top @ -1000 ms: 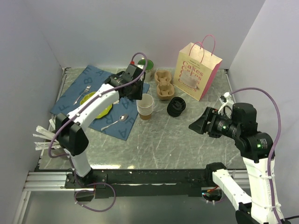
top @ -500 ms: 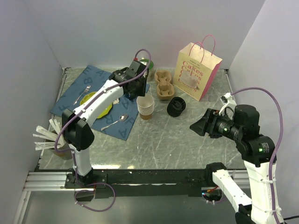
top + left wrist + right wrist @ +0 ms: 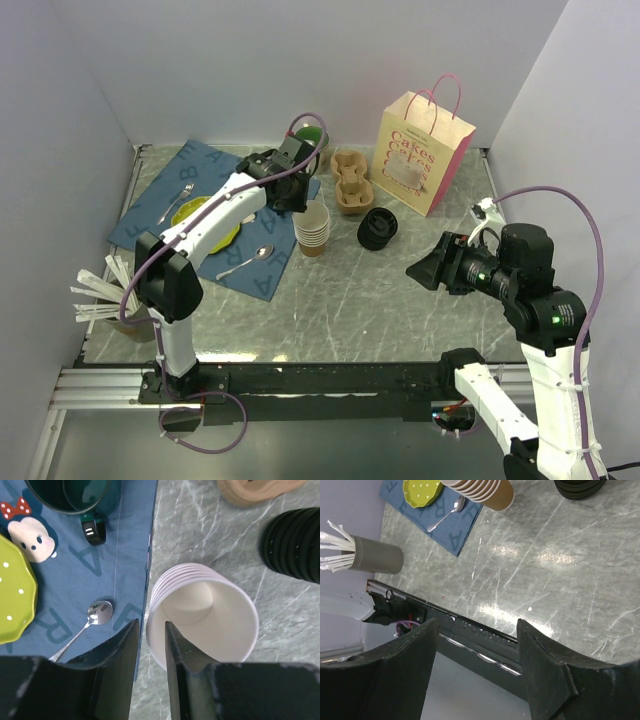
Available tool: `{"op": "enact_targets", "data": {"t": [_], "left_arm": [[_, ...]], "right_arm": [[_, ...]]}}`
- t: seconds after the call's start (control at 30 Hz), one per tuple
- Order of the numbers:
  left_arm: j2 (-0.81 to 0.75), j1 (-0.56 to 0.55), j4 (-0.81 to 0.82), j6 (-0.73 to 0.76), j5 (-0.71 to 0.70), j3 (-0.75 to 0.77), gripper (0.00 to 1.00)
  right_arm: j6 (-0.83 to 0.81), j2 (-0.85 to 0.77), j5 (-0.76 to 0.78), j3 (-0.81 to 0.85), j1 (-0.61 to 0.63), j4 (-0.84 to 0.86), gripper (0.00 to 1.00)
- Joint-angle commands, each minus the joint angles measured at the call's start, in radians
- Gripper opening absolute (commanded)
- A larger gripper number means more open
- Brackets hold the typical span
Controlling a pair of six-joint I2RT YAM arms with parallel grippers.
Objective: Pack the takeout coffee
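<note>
The takeout coffee cups are in view in every frame. A stack of lidless brown paper cups [image 3: 313, 230] [image 3: 210, 615] with white insides stands at the blue mat's right edge. My left gripper [image 3: 300, 200] [image 3: 151, 623] hovers over the stack's left rim. Its jaws are a narrow gap apart, one finger over the cup's inside and one outside, with a clear gap on either side of the rim. My right gripper [image 3: 415, 270] [image 3: 476, 622] hangs over the table's right side, wide open and empty. A pile of black lids [image 3: 377, 228] [image 3: 295, 545] lies to the right of the cups.
A pulp cup carrier [image 3: 350, 182] and a pink-handled paper bag [image 3: 420, 152] stand at the back. The blue mat [image 3: 190, 175] holds a green plate [image 3: 15, 595], a spoon [image 3: 97, 615] and a green mug [image 3: 70, 495]. A straw holder [image 3: 130, 320] stands at the near left.
My left gripper has shifted a little right and back, settling over the cup stack's rim. My right arm has barely moved.
</note>
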Motion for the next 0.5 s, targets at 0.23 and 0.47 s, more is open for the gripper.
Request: {"op": "enact_targets", "data": {"t": [0.23, 0.47], "left_arm": [[-0.002, -0.003, 0.025, 0.008, 0.011, -0.009, 0.2], [0.009, -0.003, 0.008, 0.003, 0.049, 0.035, 0.01]], "right_arm": [[-0.007, -0.01, 0.0, -0.009, 0.003, 0.035, 0.7], [-0.007, -0.004, 0.005, 0.004, 0.004, 0.027, 0.69]]}}
